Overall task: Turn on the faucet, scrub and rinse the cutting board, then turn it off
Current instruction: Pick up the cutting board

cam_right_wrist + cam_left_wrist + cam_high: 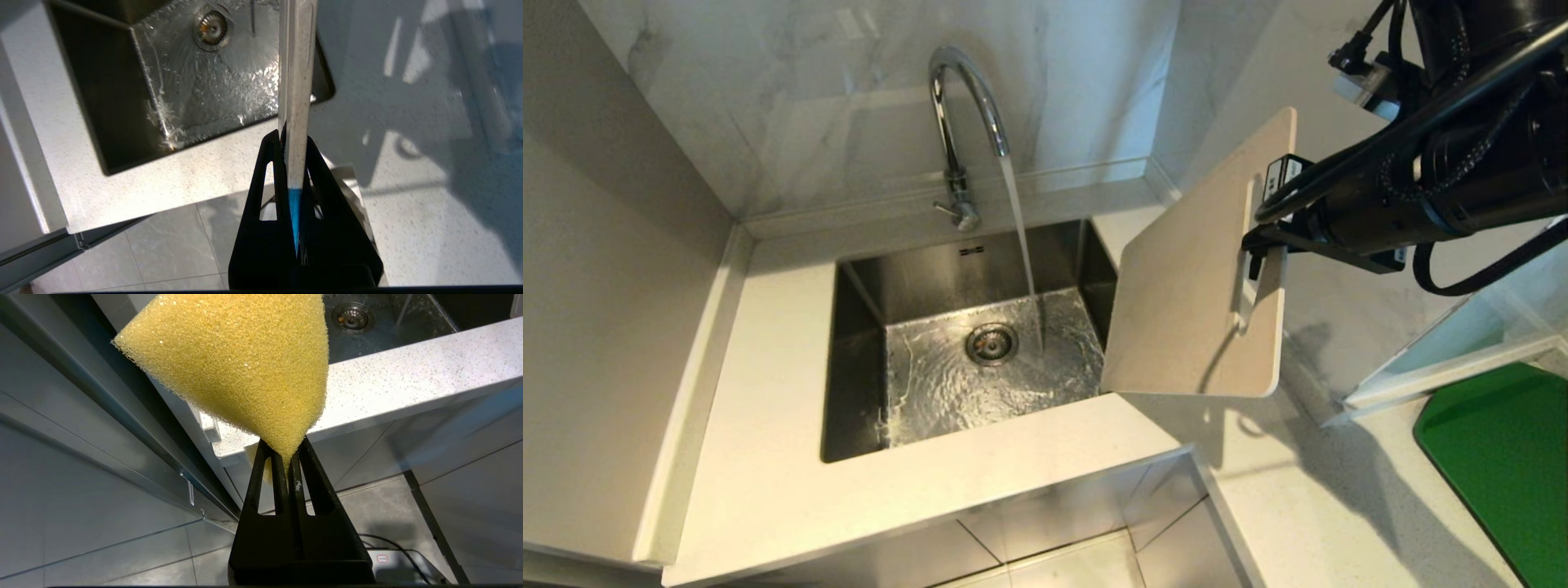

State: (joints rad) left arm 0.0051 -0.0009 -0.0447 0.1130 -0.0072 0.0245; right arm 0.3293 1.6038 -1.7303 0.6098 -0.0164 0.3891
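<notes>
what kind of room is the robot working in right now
Most likely a home kitchen: a steel sink set in a pale stone counter, a running chrome faucet, and marble-look wall tile behind.

— How did the faucet point(965, 122) stand?
— A tall chrome gooseneck behind the sink, its small lever low at the base, a stream of water running from the arched spout into the basin.
— And the cutting board point(1188, 302)?
— Beige-white, thin, with rounded corners, it hung tilted in the air at the sink's right edge, slot handle end uppermost, beside the stream.
</notes>
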